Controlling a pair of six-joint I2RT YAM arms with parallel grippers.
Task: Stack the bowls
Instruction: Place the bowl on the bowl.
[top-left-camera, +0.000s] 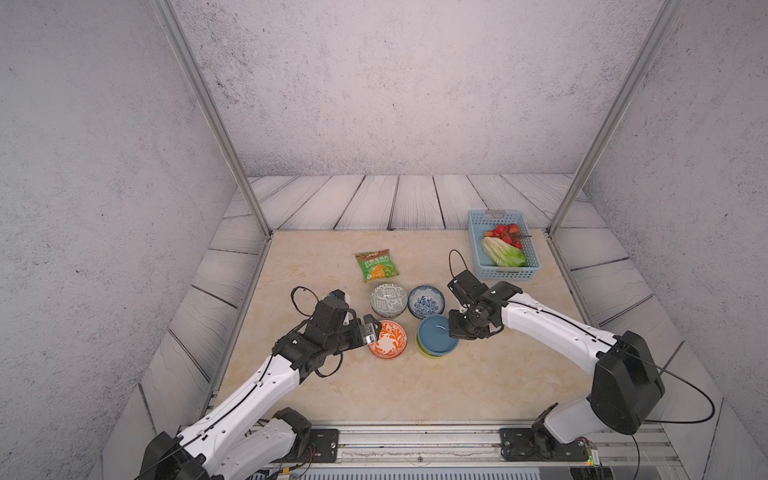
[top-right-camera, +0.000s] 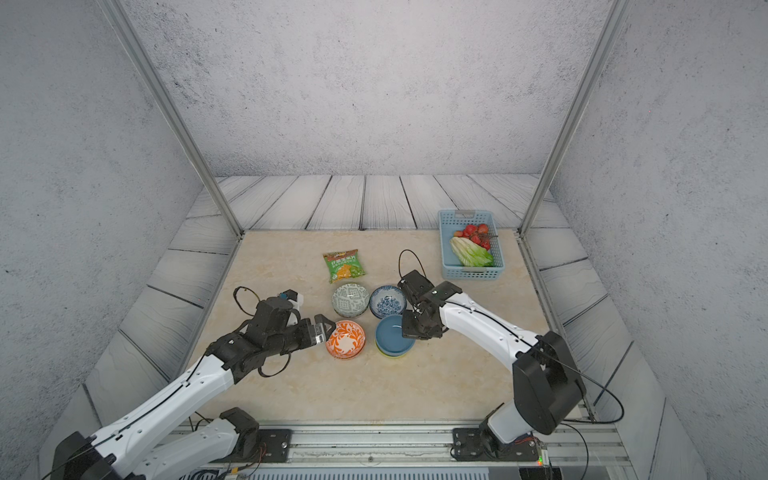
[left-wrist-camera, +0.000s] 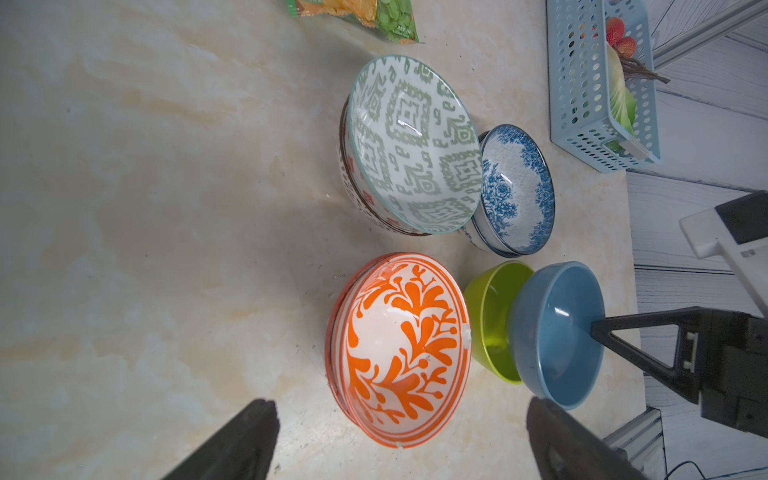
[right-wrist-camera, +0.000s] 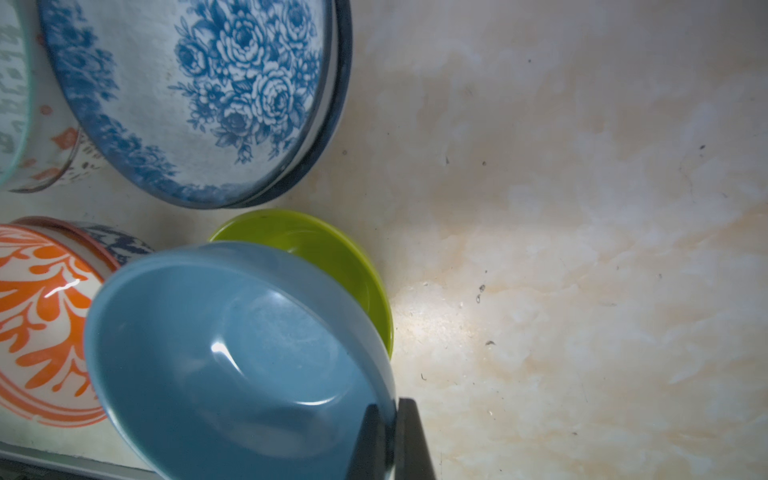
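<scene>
Right claw (right-wrist-camera: 390, 409) clamping the rim of the blue bowl (right-wrist-camera: 232, 353), holding it tilted over the lime-green bowl (right-wrist-camera: 332, 249), half hiding it, left claw (left-wrist-camera: 401, 403) gaping wide by the orange bowls (left-wrist-camera: 403, 349), the lower one showing only its rim, all sitting around the middle of the bench (top-left-camera: 374, 386), grey walls (top-left-camera: 415, 83) enclosing.

You've got a green snack bag (top-left-camera: 376, 266) lying flat on the marbled beige table (top-left-camera: 374, 390), toward the far side and about centre. Over at the far right corner you see a light-blue perforated basket (top-left-camera: 505, 272), well apart from the bag. Inside it a leafy lettuce (top-left-camera: 503, 253) lies lengthwise, with a cluster of red fruits (top-left-camera: 508, 231) at its far end, touching it. Grey plank boards (top-left-camera: 374, 199) border the table, and two metal posts (top-left-camera: 216, 124) rise at its far corners.
</scene>
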